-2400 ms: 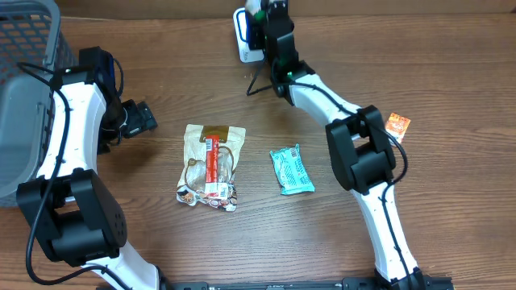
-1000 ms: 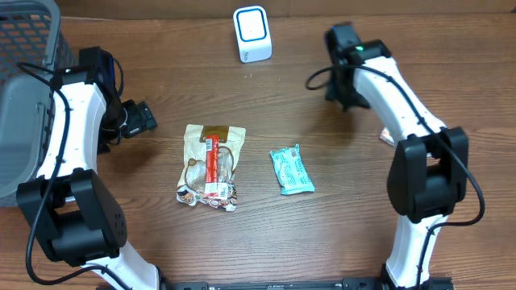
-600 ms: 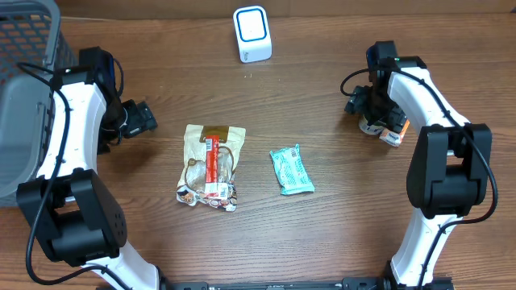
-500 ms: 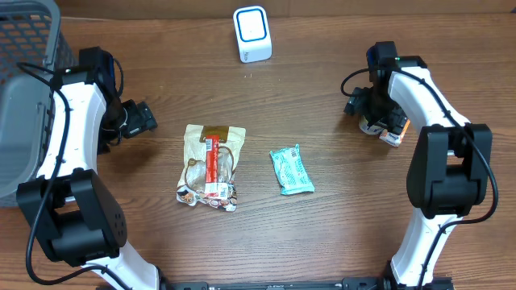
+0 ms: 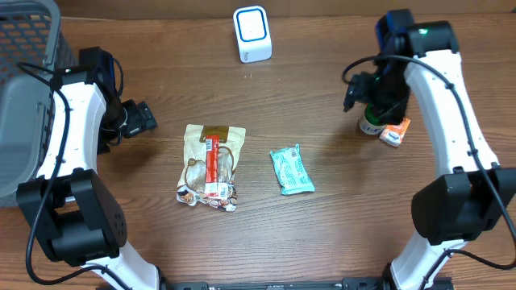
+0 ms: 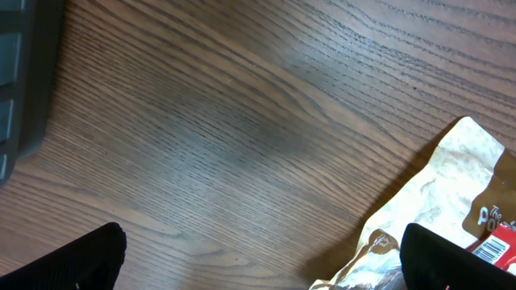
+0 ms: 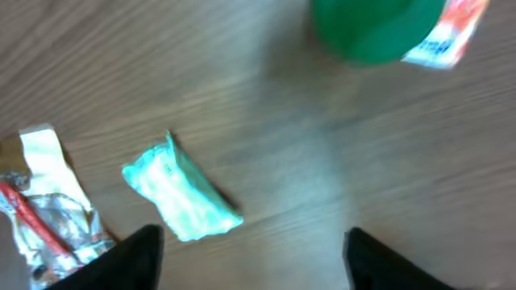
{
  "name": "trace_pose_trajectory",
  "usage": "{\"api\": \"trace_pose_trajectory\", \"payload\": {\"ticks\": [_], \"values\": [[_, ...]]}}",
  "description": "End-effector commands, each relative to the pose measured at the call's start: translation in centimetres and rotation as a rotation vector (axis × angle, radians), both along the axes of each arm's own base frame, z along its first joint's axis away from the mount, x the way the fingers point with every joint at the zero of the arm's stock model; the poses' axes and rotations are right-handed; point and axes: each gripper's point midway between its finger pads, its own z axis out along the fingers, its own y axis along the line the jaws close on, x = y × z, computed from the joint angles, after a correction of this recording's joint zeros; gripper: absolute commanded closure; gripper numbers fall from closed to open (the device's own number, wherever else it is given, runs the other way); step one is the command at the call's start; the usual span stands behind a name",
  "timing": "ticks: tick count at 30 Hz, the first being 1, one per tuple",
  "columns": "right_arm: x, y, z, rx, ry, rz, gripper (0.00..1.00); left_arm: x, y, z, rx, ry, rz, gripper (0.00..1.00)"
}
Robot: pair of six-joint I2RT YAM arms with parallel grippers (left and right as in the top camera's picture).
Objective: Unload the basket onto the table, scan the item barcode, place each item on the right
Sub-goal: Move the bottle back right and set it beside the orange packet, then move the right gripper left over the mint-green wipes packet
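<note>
**Overhead view.** The right gripper point(image 5: 373, 101) is hovering just above a green-capped container point(image 5: 369, 125). This looks like the item just scanned. An orange packet point(image 5: 394, 134) is lying right against the container on the gripper's outer side. The scanner point(image 5: 251, 34) is standing well away from this gripper, inward and toward the table's back edge. Bare wood is lying between the two, so that route is looking open. A teal packet point(image 5: 291, 170) and a snack bag point(image 5: 211, 165) are lying inward and nearer the robot, off that line. The left gripper point(image 5: 143, 119) is waiting beside the basket point(image 5: 24, 121), with the snack bag near its inner side.

**Left wrist view.** The left fingers point(image 6: 68, 262) are standing as wide apart as they go, gripping nothing. The snack bag's corner point(image 6: 435, 201) is showing just ahead of one tip. The basket's edge point(image 6: 20, 72) is showing off to the other side.

**Right wrist view.** This view is blurring. The right fingers point(image 7: 133, 258) are spread well apart with only table between them, so nothing is being held. The container point(image 7: 379, 28) is sitting ahead of the tips and is no longer between them. The orange packet point(image 7: 447, 36) is touching its side.

**Doing the step well.** A good pickup is probably calling for three things:
- centring the jaws over the teal packet
- descending straight down
- keeping the snack bag outside the fingers
</note>
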Motion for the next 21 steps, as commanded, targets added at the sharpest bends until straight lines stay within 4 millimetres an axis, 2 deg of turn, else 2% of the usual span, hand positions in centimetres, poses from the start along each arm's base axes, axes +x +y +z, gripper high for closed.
{"api": "trace_pose_trajectory", "payload": {"ticks": [1, 2, 3, 10, 12, 16, 18, 21], "values": [[-2.3, 2.3, -0.8, 0.043, 0.084, 0.052, 0.76, 0.4, 0.1, 1.0, 0.016, -0.032, -0.006, 0.00], [-3.2, 2.9, -1.4, 0.039, 0.119, 0.067, 0.93, 0.4, 0.1, 1.0, 0.016, -0.032, -0.006, 0.00], [-3.8, 3.4, -1.9, 0.035, 0.140, 0.083, 0.96, 0.4, 0.1, 1.0, 0.016, -0.032, -0.006, 0.00], [-7.6, 6.9, -6.6, -0.008, 0.252, 0.142, 0.96, 0.4, 0.1, 1.0, 0.015, -0.032, -0.006, 0.00], [-9.2, 8.3, -8.3, -0.016, 0.284, 0.162, 0.96, 0.4, 0.1, 1.0, 0.016, -0.032, -0.006, 0.00], [-12.0, 9.7, -10.8, -0.058, 0.335, 0.165, 0.96, 0.4, 0.1, 1.0, 0.016, -0.032, -0.006, 0.00], [-13.0, 10.1, -11.8, -0.071, 0.347, 0.178, 0.96, 0.4, 0.1, 1.0, 0.016, -0.032, -0.006, 0.00], [-13.4, 11.1, -13.4, -0.066, 0.318, 0.212, 0.96, 0.4, 0.1, 1.0, 0.015, -0.032, -0.006, 0.00]]}}
